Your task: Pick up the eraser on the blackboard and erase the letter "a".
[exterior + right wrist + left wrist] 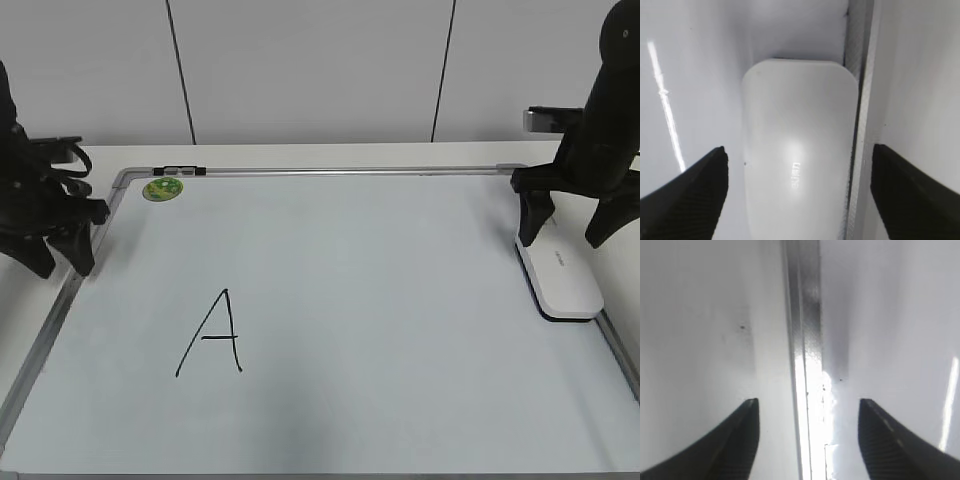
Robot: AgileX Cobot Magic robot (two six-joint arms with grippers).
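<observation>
A green magnet (162, 188) sits at the blackboard's (400, 330) far-left corner; a capital "A" (212, 334) is written low left. The eraser (560, 280) lies by the right frame beneath the wide right tool (799, 172). The left tool (807, 412) hangs wide.

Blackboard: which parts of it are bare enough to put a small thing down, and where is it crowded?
The blackboard is mostly bare: the whole middle and lower right, between the capital A and the eraser. The strip below the green magnet is free too. It is crowded at the right edge, where the open right end effector straddles the eraser, and by the left end effector.
</observation>
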